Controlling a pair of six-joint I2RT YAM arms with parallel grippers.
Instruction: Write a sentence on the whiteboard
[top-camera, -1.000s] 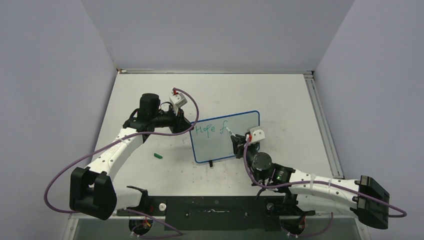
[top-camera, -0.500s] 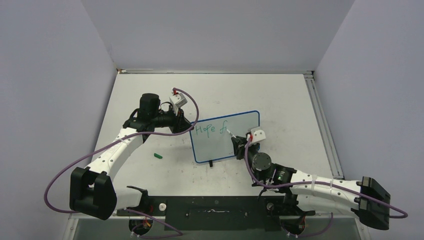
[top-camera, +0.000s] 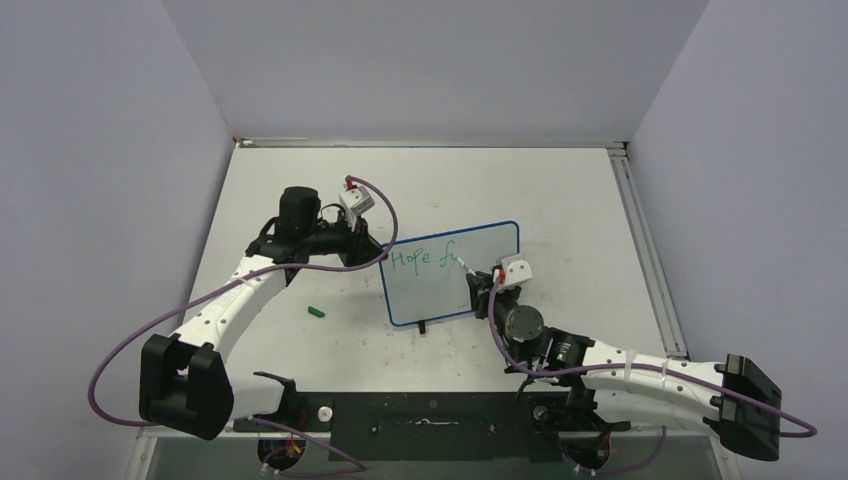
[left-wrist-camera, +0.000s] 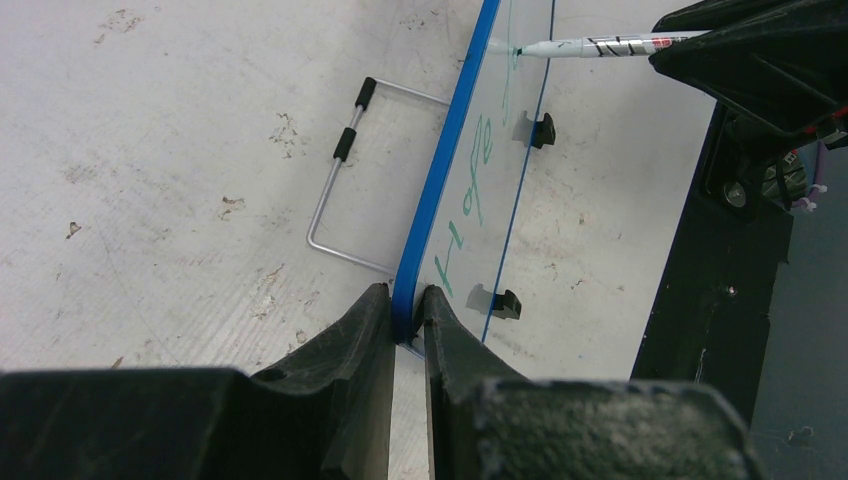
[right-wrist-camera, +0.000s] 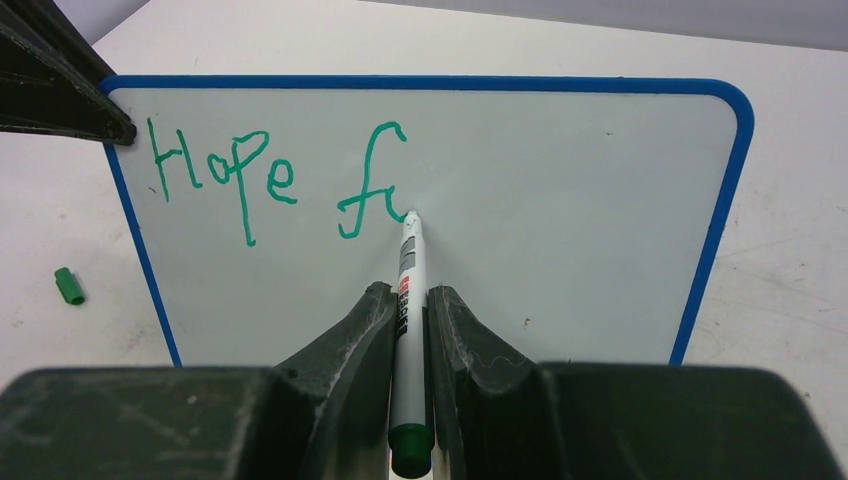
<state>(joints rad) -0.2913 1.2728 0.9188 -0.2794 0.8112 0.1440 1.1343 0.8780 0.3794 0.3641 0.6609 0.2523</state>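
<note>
Starting nearest the arm bases, the right gripper (right-wrist-camera: 405, 300) is found clenched on the barrel of a green marker (right-wrist-camera: 410, 250). The marker is held lengthwise between the fingers so that its tip is aimed squarely at the board face. Off to the left, the marker's green cap (right-wrist-camera: 68, 285) is left lying on the table (right-wrist-camera: 790, 300), well apart from the work.

The tip is pressed against the whiteboard (right-wrist-camera: 560, 220), just right of the last stroke. The whiteboard is stood upright on its two black feet (left-wrist-camera: 497, 300) near the middle of the table, its glossy face turned toward the right arm. Of the sentence (right-wrist-camera: 282, 180), only "Hope f" and the start of another letter are written, so the task is judged to be early, with the second word in hand.

Farther on, the board's upper left corner is pinched by the left gripper (left-wrist-camera: 407, 300), fingers closed over the blue frame. This hold is judged to keep the board from being tipped or slid by the marker's pressure. Behind the board, a bent wire stand (left-wrist-camera: 345, 143) is seen lying flat on the table.
</note>
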